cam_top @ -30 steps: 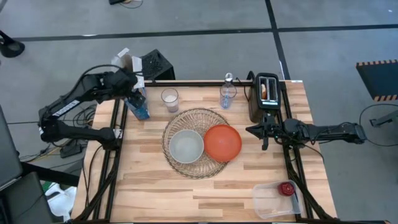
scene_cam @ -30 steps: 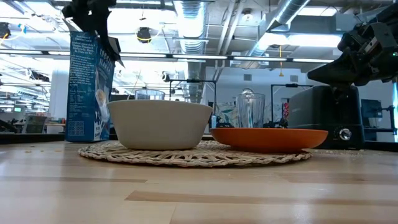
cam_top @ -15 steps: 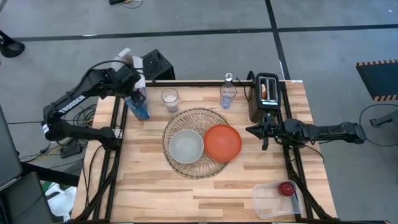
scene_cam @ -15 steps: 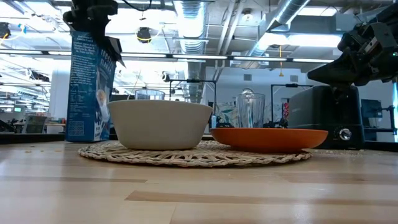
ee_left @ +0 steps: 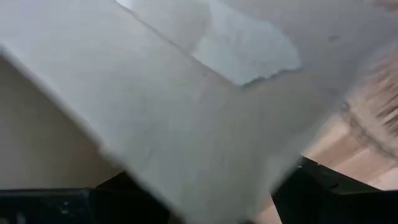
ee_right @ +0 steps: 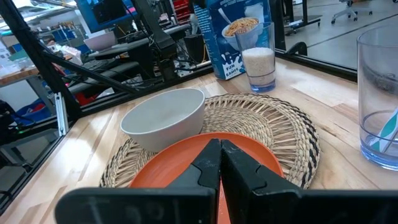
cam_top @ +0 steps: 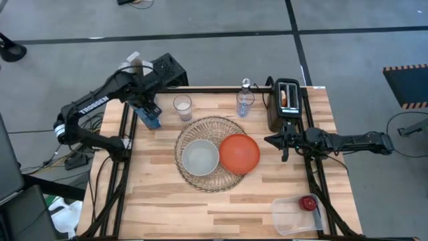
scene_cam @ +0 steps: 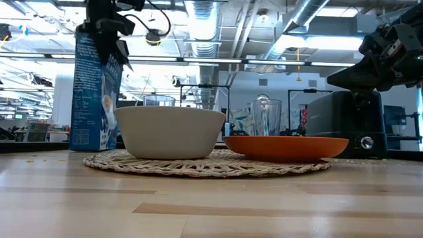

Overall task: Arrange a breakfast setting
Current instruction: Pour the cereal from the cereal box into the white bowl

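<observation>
Up above, looking down, the left end effector (cam_top: 146,95) sits on top of one blue-and-white cereal box (cam_top: 150,116) at the far corner of the desk (cam_top: 167,207). It does not hold the box, but I cannot tell if it is closing on it or has let go. Just past it stands one glass of white stuff (cam_top: 182,106).

The right end effector (cam_top: 283,142) is clenched tight with nothing in it. It hangs just in front of one black toaster (cam_top: 287,102), which has something pale in a slot. One orange plate (cam_top: 239,153) lies right beside it, touching one pale grey bowl (cam_top: 200,158). Both sit on one round woven mat (cam_top: 210,127). One clear glass (cam_top: 245,102) stands near the toaster. Well away from both end effectors, one small red apple (cam_top: 308,203) lies in one clear tub (cam_top: 289,215).

From desk height, the bowl and plate hide much of the things behind them. The left end effector is cut off at the top, above the box. The right arm shows in front of the toaster.

From the left wrist, a pale box flap (ee_left: 186,93) is blurry and fills almost everything. A bit of desk peeks out.

From the right wrist, the shut fingers (ee_right: 208,163) point over the plate, with the bowl, mat, box and glass beyond. Another glass (ee_right: 379,99) is cut off at the edge.
</observation>
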Robot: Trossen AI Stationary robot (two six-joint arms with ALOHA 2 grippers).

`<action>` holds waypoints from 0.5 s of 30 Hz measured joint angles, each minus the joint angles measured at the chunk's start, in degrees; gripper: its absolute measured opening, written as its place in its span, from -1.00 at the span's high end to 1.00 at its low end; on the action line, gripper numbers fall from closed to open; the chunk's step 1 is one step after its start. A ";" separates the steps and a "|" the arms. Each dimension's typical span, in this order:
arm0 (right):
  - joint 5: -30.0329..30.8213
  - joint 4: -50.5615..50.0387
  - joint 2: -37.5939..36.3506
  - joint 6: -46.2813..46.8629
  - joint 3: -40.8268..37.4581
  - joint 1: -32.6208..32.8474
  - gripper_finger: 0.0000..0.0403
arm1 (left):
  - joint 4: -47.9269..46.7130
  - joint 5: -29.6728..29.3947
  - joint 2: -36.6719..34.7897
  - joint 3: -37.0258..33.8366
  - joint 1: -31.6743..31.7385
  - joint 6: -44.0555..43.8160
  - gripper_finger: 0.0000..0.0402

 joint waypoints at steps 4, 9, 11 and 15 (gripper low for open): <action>0.00 0.00 0.00 0.00 -0.01 0.00 0.82 | -0.78 -0.62 1.52 0.02 0.00 0.56 0.11; 0.00 0.00 0.00 0.00 -0.02 0.00 0.82 | -0.81 -2.62 2.68 0.04 -0.02 1.43 0.37; 0.00 0.00 -0.02 0.00 -0.02 0.00 0.82 | -0.86 -3.74 2.79 0.04 -0.02 1.13 0.50; 0.00 0.00 -0.01 0.00 0.00 0.01 0.82 | -0.84 -3.42 2.83 0.00 -0.02 1.13 0.81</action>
